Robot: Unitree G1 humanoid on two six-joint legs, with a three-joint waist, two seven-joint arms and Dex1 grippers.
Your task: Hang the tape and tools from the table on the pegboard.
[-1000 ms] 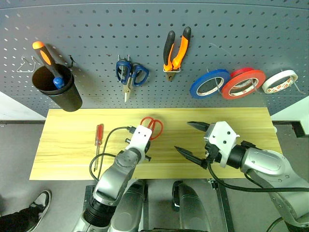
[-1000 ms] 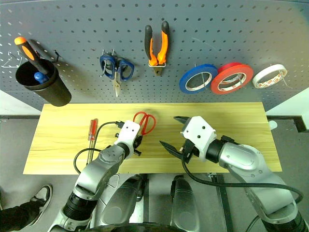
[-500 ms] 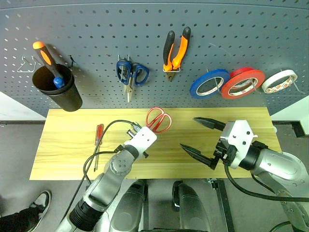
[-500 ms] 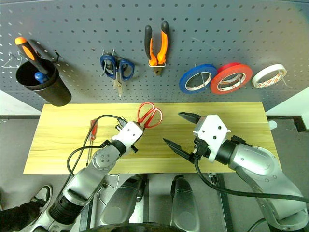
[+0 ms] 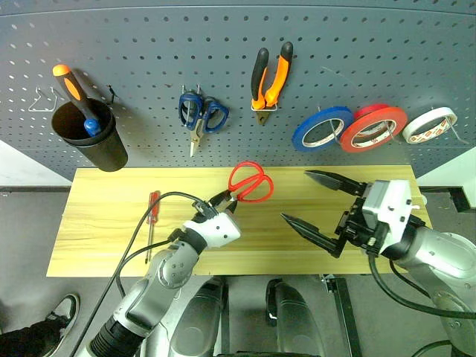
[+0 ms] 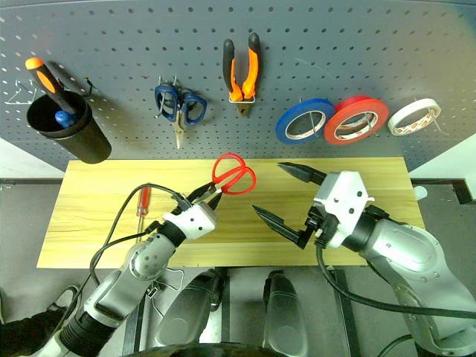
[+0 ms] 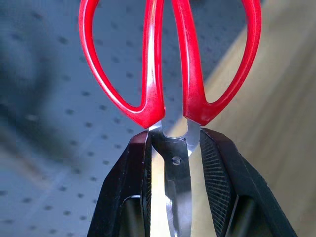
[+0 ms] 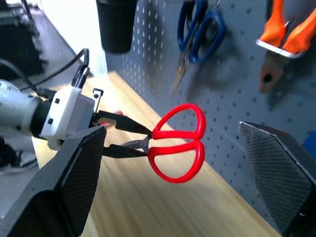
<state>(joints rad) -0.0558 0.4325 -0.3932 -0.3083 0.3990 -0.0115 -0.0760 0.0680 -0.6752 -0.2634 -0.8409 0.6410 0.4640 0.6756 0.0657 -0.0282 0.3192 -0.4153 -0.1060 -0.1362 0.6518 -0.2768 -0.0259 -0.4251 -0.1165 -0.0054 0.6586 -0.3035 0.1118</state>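
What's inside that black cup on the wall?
Inside the black cup stand an orange-and-black screwdriver and something with a blue end beside it. Their lower parts are hidden by the cup's wall, so what the blue thing is cannot be told.

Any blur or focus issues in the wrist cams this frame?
Left wrist view: red scissors and fingers are sharp; the pegboard and table behind are soft. Right wrist view: scissors fairly crisp, but the blue scissors, pliers and cup are blurred, and the table edge smears.
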